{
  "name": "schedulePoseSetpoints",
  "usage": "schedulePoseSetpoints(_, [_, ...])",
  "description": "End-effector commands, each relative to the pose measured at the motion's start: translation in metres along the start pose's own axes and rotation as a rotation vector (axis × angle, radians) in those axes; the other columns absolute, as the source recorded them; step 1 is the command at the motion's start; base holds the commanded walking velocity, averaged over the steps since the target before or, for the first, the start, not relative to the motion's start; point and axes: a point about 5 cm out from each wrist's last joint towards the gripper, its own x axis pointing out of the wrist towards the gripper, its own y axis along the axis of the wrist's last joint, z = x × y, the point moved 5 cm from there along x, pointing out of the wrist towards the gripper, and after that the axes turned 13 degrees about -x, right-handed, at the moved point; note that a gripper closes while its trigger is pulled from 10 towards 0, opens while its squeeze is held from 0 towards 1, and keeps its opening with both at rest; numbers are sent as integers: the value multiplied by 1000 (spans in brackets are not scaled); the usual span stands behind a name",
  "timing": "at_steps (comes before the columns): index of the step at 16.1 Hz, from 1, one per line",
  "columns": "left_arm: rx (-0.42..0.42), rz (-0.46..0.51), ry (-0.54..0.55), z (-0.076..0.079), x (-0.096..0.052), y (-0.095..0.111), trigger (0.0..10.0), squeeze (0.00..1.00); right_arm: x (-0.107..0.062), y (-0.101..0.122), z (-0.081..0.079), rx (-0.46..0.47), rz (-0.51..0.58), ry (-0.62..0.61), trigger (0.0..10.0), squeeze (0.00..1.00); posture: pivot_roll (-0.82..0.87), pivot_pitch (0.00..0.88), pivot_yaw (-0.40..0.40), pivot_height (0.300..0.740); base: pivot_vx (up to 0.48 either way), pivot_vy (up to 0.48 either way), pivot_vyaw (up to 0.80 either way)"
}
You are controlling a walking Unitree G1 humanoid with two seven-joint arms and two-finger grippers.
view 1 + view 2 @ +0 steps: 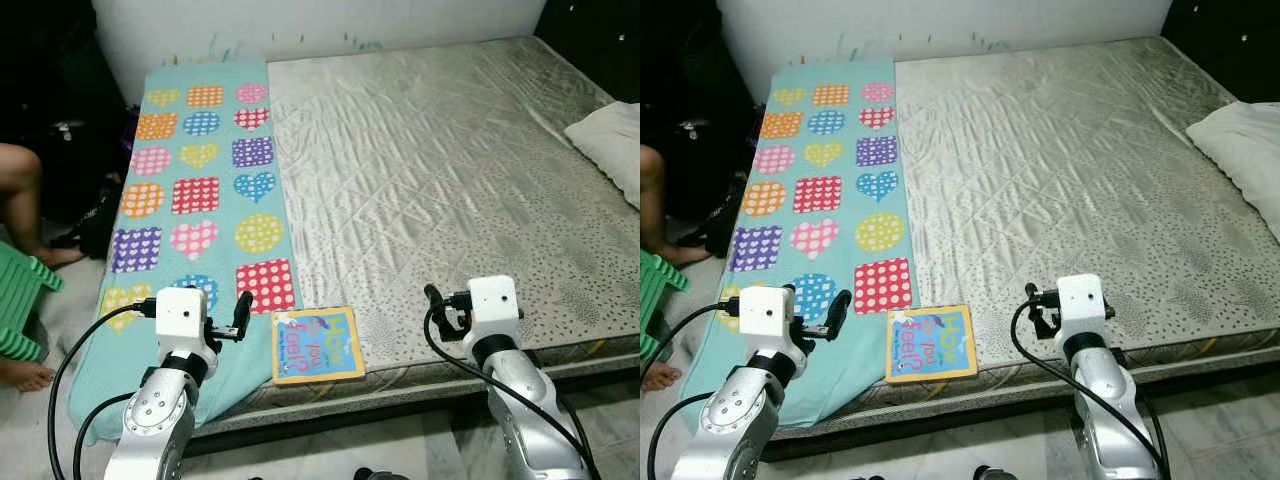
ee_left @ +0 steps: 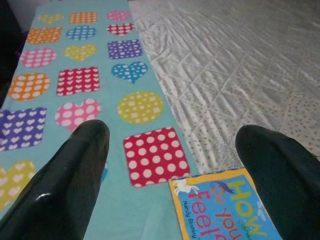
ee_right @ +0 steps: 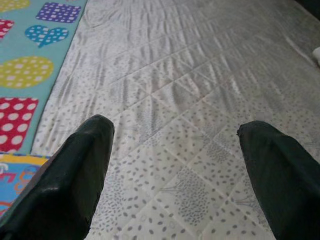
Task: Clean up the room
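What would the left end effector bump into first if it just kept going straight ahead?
Probably the teal blanket with its dotted patches, just beside the picture book. The open left end effector points low over the bed; depth is uncertain.

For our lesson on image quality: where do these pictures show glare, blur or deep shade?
Left eye view: sheen on the mattress, the upper left corner in deep shade. Left wrist view: glossy highlights on the near, soft-edged fingers, the book sharp. Right wrist view: fingers blurred, quilting crisp.
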Motion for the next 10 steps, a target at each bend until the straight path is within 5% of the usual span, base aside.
schedulePoseSetpoints(1, [5, -10, 3, 0, 0, -2, 10000, 0, -3, 2, -3, 26, 2, 14, 10000, 0, -136, 172, 47, 740, 0, 0, 0])
schedulePoseSetpoints(10, [0, -9, 5, 0, 2, -2, 10000, 0, -4, 5, -8, 30, 15, 48, 10000, 0, -137, 179, 47, 717, 0, 0, 0])
